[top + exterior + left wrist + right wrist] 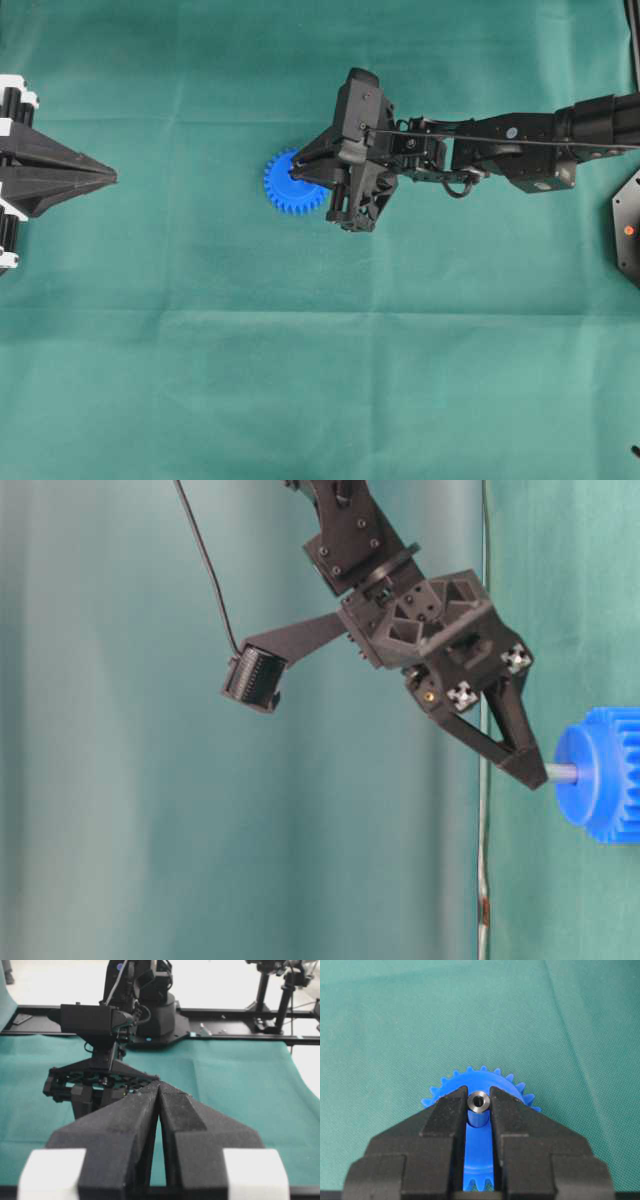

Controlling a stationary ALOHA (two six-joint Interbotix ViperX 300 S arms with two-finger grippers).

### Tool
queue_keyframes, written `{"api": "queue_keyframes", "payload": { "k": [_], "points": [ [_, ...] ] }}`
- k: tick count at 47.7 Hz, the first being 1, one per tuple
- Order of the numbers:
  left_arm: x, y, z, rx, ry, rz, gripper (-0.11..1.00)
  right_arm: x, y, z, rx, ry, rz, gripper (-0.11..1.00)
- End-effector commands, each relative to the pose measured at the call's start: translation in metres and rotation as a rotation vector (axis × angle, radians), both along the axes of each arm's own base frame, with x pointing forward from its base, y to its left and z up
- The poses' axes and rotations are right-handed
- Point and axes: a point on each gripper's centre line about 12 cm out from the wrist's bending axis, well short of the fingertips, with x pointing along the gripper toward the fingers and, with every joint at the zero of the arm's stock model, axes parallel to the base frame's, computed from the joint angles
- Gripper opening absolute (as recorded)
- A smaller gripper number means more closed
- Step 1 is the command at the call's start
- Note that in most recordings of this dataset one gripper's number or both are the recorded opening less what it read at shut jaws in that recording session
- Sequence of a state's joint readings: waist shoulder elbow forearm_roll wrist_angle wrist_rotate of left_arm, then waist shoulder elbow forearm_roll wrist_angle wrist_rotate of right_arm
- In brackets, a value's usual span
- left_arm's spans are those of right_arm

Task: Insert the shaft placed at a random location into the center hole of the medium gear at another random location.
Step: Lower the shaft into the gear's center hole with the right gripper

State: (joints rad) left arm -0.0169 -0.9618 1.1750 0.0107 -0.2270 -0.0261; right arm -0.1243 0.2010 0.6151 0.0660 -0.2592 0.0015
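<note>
The shaft (479, 1101) is clamped in the right gripper (479, 1110) and partly entered in the gear (608, 773) mid-counter; seating and release remain. The left gripper (159, 1125) is closed, empty.

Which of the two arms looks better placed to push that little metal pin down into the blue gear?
The right. Its gripper already pinches the shaft directly over the medium gear, and the pin's end meets the hub. The left gripper sits shut well above the table's left side, holding nothing.
</note>
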Motion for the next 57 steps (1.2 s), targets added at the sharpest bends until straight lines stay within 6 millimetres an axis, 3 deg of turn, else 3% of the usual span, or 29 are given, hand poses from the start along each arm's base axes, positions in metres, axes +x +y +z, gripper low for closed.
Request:
{"api": "queue_keyframes", "payload": {
  "k": [1,21,57],
  "points": [
    [0.003,0.0,0.008,0.0,-0.02,-0.002,0.0,0.009,-0.002,0.013,-0.015,-0.047,0.002,0.14],
    [0.003,0.0,0.008,0.001,-0.017,-0.002,0.0,0.012,-0.002,0.0,-0.01,-0.019,0.001,0.14],
    [0.003,0.0,0.007,0.001,-0.014,-0.002,0.0,0.01,-0.001,-0.003,-0.003,0.0,0.001,0.14]
  ]
}}
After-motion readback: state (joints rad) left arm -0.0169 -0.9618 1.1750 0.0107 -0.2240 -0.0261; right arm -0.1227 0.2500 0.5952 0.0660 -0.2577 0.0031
